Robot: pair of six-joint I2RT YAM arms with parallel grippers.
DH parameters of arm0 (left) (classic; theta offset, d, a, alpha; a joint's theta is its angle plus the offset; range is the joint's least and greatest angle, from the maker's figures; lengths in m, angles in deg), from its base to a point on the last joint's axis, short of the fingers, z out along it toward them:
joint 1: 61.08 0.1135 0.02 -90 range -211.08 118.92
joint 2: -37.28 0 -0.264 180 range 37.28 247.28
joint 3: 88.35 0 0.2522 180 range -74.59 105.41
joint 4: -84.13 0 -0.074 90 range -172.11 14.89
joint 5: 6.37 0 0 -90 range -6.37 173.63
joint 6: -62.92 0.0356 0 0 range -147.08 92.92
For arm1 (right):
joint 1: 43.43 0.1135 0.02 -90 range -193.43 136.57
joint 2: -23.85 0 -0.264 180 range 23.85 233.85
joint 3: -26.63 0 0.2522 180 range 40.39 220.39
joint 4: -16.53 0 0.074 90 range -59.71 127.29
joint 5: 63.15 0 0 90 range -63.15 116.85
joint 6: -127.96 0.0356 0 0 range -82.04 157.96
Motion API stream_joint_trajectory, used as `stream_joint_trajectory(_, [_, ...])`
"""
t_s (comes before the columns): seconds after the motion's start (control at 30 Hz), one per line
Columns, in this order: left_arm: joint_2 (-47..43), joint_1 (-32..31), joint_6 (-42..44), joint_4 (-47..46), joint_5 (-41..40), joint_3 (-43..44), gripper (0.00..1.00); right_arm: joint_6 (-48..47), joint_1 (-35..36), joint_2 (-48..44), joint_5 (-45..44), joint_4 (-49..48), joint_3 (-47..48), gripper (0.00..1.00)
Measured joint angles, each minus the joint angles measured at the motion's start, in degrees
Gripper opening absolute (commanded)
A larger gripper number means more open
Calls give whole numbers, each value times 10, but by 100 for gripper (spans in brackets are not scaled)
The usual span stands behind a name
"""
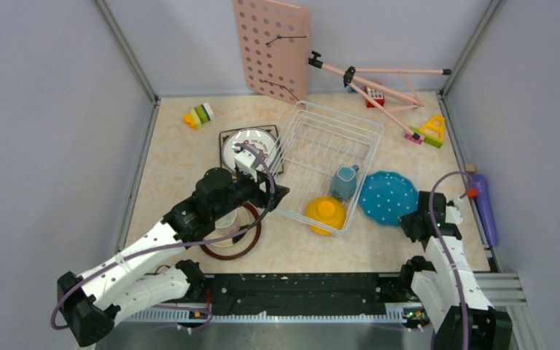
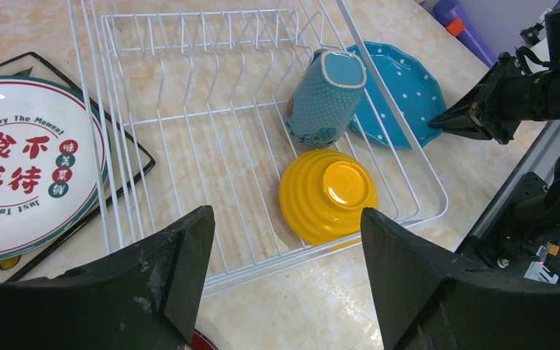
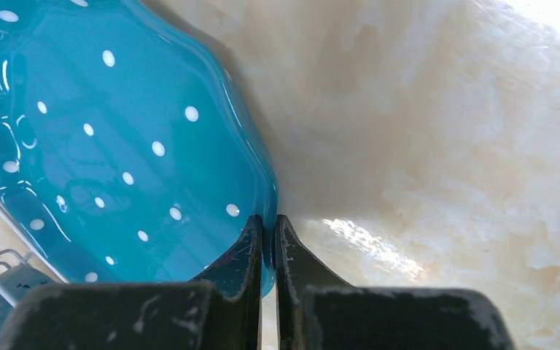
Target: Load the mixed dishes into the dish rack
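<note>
Light falls bright and even from overhead in the top view, so the cream marble-patterned tabletop [image 1: 168,168] carries only soft, faint shadows, and everything there is sharp. In the left wrist view a white streak of glare crosses the round white plate with red characters [image 2: 22,168] at 9 o'clock, and the bars of the white wire dish rack [image 2: 189,14] bow towards the frame edges. In the right wrist view the tabletop burns out to white at 1 o'clock and looks soft, the glossy teal plate with white polka dots [image 3: 117,131] mirrors pale streaks at 10 o'clock, and the right gripper [image 3: 267,226] at 6 o'clock sits dark.
</note>
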Motion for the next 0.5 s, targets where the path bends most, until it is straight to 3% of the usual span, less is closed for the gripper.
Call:
stream_joint_trajectory(0.17, [7, 0, 0, -11, 27, -2, 79, 8, 0, -1, -3, 77, 44, 0])
stream_joint_trajectory(0.33, [29, 0, 0, -45, 71, -2, 78, 11, 0, 22, -10, 213, 153, 0])
stream_joint_trajectory(0.5, [53, -9, 38, -90, 111, -3, 78, 8, 0, 40, 2, 291, 238, 0])
